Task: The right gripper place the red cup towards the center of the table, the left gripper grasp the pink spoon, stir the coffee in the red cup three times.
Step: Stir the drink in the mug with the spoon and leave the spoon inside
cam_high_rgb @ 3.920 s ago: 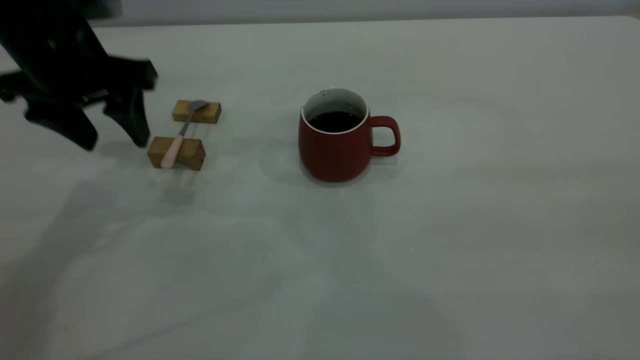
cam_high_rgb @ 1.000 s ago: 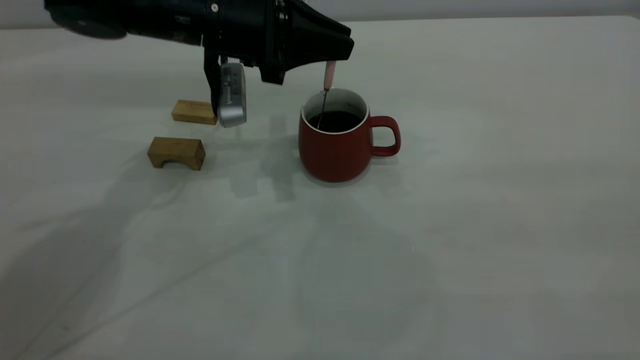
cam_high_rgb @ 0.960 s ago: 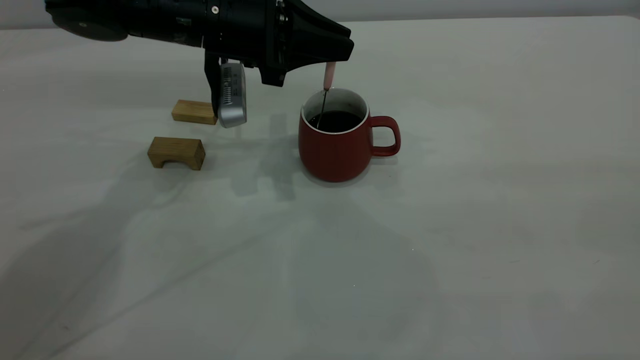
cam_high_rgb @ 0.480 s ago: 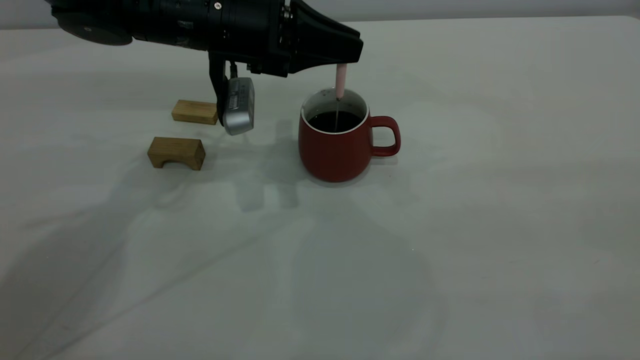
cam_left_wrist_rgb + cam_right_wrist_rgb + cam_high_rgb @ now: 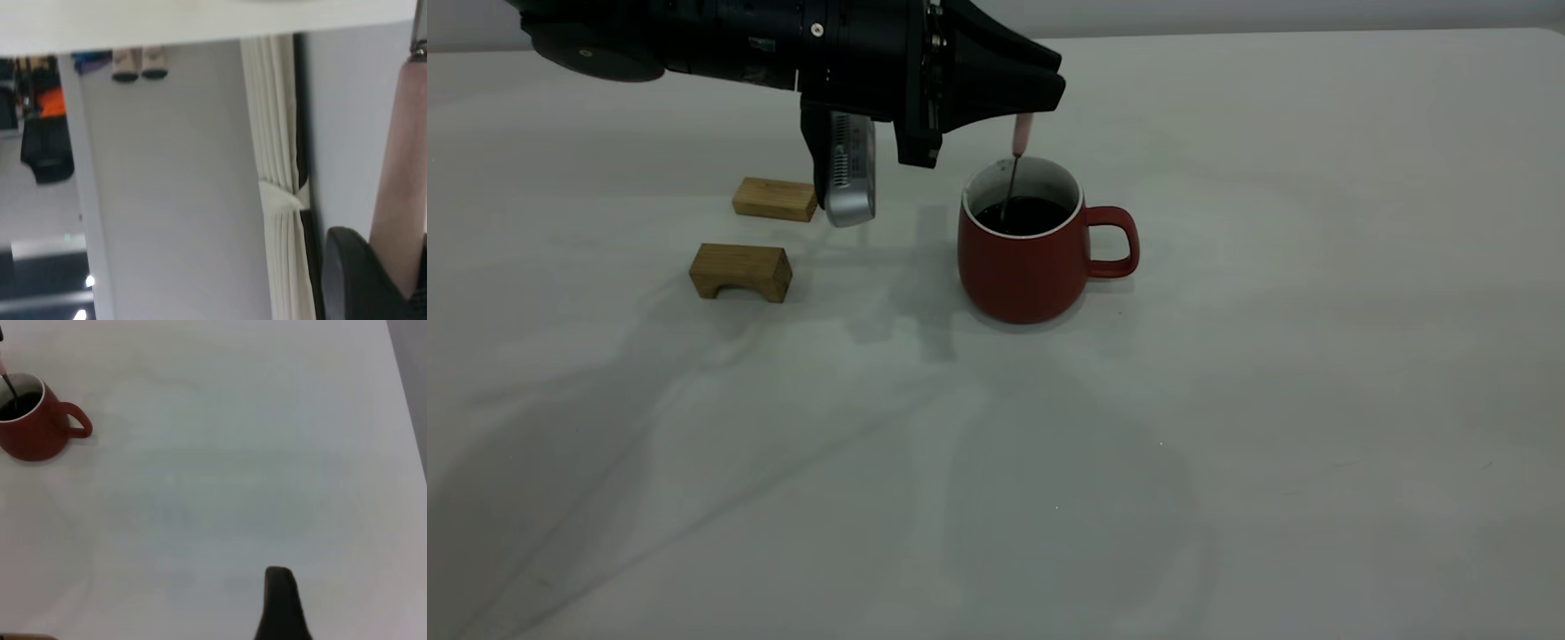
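Dim, even light; soft shadows spread across the table [image 5: 1227, 400].

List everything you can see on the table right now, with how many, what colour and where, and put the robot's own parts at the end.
mug: one, dark red with a white inside, near the middle of the table, handle toward the right arm's side.
coffee: dark, nearly black, inside the mug.
spoon: one, pink handle with a thin grey neck, upright, lower end dipped in the coffee.
wooden blocks: two, light brown, on the left arm's side of the mug, one farther back, one nearer.
table: one, pale grey-white.
left hand: black, above the mug, shut on the spoon handle.
right hand: black, one finger showing in its wrist view, well away from the mug.
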Controlling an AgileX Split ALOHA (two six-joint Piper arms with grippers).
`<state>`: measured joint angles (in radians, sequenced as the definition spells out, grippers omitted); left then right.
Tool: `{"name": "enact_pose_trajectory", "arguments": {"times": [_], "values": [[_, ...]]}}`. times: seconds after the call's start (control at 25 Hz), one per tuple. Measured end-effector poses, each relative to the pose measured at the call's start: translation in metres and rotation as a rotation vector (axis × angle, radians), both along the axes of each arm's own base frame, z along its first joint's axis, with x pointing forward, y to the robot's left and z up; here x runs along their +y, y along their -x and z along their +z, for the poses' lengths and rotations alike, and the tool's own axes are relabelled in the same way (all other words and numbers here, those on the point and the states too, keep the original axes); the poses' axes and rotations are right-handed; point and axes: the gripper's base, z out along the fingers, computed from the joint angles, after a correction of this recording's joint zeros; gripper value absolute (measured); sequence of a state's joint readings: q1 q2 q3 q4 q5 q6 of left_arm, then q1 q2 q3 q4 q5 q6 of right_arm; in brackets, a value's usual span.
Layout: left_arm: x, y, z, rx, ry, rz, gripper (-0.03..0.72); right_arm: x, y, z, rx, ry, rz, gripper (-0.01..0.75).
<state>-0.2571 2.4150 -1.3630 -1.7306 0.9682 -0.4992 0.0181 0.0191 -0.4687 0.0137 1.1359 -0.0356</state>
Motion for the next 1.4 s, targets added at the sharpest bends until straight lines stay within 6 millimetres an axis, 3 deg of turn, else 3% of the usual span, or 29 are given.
{"name": "enact_pose_trajectory", "arguments": {"times": [0.24,0.36,0.6,0.84,1.2,1.4], "values": [[-0.004,0.007,0.004,0.240,0.074,-0.010,0.166,0.000,0.000,0.000,0.000,0.000,0.000,0.585],[0.001,0.008,0.002,0.275,0.040,-0.017,0.166,0.000,0.000,0.000,0.000,0.000,0.000,0.585],[0.014,0.001,-0.002,0.092,-0.015,-0.026,0.166,0.000,0.000,0.000,0.000,0.000,0.000,0.585],[0.010,-0.003,0.001,-0.054,-0.002,-0.015,0.166,0.000,0.000,0.000,0.000,0.000,0.000,0.585],[0.000,0.009,0.004,0.273,0.067,-0.027,0.166,0.000,0.000,0.000,0.000,0.000,0.000,0.585],[0.004,0.010,-0.004,0.278,-0.029,-0.030,0.166,0.000,0.000,0.000,0.000,0.000,0.000,0.585]]}}
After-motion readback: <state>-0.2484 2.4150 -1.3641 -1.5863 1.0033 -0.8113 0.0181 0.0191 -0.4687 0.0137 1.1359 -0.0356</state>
